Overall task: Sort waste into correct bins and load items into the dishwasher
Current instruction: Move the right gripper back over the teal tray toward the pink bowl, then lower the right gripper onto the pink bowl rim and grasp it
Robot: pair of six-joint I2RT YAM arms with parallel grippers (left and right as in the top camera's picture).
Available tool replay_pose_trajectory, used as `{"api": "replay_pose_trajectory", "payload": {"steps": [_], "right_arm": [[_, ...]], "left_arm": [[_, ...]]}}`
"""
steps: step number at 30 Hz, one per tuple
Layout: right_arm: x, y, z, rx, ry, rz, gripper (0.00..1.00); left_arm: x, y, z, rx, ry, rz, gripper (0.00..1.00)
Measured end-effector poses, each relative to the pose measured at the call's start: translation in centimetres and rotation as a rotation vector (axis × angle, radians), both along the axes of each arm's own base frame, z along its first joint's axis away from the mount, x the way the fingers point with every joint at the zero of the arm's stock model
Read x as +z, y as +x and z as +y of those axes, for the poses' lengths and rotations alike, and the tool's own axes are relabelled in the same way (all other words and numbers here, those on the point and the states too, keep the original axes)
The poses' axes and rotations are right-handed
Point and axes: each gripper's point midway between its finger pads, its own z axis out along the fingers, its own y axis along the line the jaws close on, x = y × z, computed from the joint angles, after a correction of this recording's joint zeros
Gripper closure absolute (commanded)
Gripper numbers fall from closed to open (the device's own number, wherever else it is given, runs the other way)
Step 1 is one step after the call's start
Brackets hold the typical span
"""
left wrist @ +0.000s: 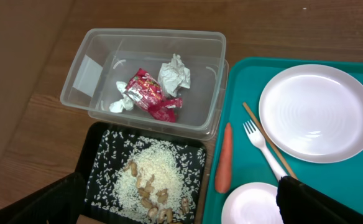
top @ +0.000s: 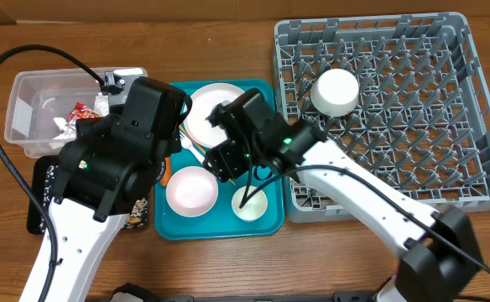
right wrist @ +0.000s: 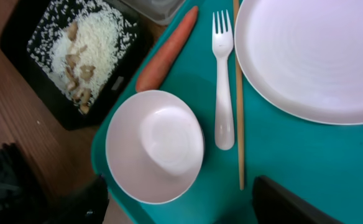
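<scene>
Nearest your side of the worktop [top: 186, 42], at the front of the teal tray [top: 220, 236], the pale-pink bowl [top: 191, 190] and the small pale cup [top: 250, 204] sit side by side, neither of them loaded yet. Your right end effector [right wrist: 181, 205] hangs over that bowl with its fingers spread and nothing gripped.

Just behind the bowl, the white plastic fork [right wrist: 223, 81] and the wooden chopstick [right wrist: 238, 93] lie parallel and almost touching. The carrot [right wrist: 167, 50] lies along the tray's left rim. Behind them is the white plate [top: 207, 109], bare and still on the tray.

Left of the tray, the black tray [left wrist: 101, 162] already holds the rice [left wrist: 150, 171] and the nut scraps [left wrist: 147, 190]. Your left end effector [left wrist: 178, 186] is above it, fully released and carrying nothing. Beyond the black tray, the clear tub [left wrist: 144, 37] holds the red wrapper [left wrist: 147, 93] and two paper wads [left wrist: 175, 74].

Farthest off, on the right, the grey dish rack [top: 396, 109] holds a single white bowl [top: 336, 91]; the rest of its pegs are free.

By my reading you're past the midpoint on waste and barely started on loading. The carrot is the only scrap I can see out of a bin, and it probably belongs with the food in the black tray. The plate, pink bowl, cup, fork and chopstick all remain to be moved to the rack.
</scene>
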Motion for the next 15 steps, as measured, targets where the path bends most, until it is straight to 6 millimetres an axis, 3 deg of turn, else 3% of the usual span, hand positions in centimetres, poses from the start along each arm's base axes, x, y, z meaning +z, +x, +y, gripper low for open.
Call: {"api": "replay_pose_trajectory", "payload": {"steps": [3, 10, 15], "right_arm": [[-1.7, 0.3, 0.7, 0.011, -0.012, 0.009, 0.24], [-3.4, 1.1, 1.7, 0.053, -0.021, -0.022, 0.40], [-4.4, 0.8, 1.5, 0.076, -0.047, -0.013, 0.42]], "left_arm": [[0.0, 0.0, 0.0, 0.000, 0.000, 0.000, 0.00], [0.0, 0.0, 0.0, 0.000, 0.000, 0.000, 0.00], [0.0, 0.0, 0.0, 0.000, 0.000, 0.000, 0.00]]}}
